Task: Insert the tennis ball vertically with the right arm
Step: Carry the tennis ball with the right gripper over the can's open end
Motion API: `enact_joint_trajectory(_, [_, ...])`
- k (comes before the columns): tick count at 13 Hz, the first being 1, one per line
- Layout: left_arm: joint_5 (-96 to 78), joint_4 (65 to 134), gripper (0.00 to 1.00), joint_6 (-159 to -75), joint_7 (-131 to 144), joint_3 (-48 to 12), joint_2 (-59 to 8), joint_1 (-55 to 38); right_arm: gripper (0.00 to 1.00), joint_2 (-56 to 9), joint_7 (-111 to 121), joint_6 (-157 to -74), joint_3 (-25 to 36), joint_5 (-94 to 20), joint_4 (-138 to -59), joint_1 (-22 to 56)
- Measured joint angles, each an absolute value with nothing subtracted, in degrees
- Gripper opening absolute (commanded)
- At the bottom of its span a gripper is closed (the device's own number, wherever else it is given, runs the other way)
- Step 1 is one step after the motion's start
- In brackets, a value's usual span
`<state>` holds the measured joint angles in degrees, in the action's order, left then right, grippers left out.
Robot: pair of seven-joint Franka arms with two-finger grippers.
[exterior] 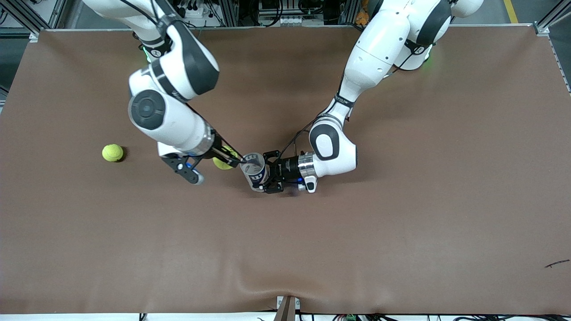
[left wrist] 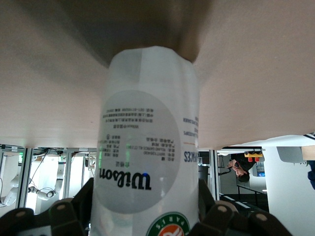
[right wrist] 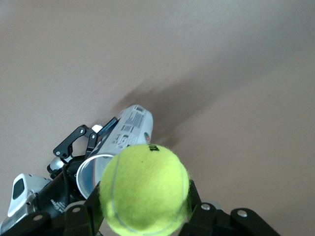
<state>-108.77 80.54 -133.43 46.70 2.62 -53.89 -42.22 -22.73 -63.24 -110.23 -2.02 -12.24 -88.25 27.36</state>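
My right gripper point(exterior: 224, 161) is shut on a yellow-green tennis ball point(right wrist: 145, 189), which fills the space between its black fingers point(right wrist: 74, 216). The ball point(exterior: 221, 164) hangs just beside the open mouth of a clear Wilson ball can point(exterior: 252, 168), toward the right arm's end of the table, and is outside the can. The can point(right wrist: 129, 129) stands on the brown table with its mouth up. My left gripper point(exterior: 266, 177) is shut on the can from the side. In the left wrist view the can point(left wrist: 147, 142) runs away from the left gripper point(left wrist: 147, 221) to the tabletop.
A second tennis ball point(exterior: 112, 152) lies on the table toward the right arm's end, well apart from the can. The brown table mat point(exterior: 401, 223) stretches wide and bare toward the front camera. A small dark mark point(exterior: 556, 263) sits near the front corner.
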Motion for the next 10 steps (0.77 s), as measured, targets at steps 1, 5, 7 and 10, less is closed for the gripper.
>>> enact_joint_trajectory(1, [-108.8, 80.5, 0.84, -133.4, 46.7, 2.6, -53.9, -42.2, 0.54, -23.5, -66.0, -111.6, -2.0, -12.2, -88.2, 28.8])
enact_joint_trajectory(5, [-108.8, 80.5, 0.84, -133.5, 46.7, 2.6, -53.9, -42.2, 0.54, -25.4, -71.9, -113.9, -2.0, -12.2, -87.6, 32.2])
enact_joint_trajectory(7, [-108.8, 80.5, 0.84, -133.5, 46.7, 2.6, -53.9, -42.2, 0.57, -26.1, -72.6, -113.9, -1.9, -12.2, -86.4, 32.2])
enact_joint_trajectory(10, [-108.8, 80.5, 0.84, -133.5, 46.7, 2.6, -53.9, -42.2, 0.92, -26.4, -72.6, -113.9, -1.7, -11.9, -86.0, 32.2])
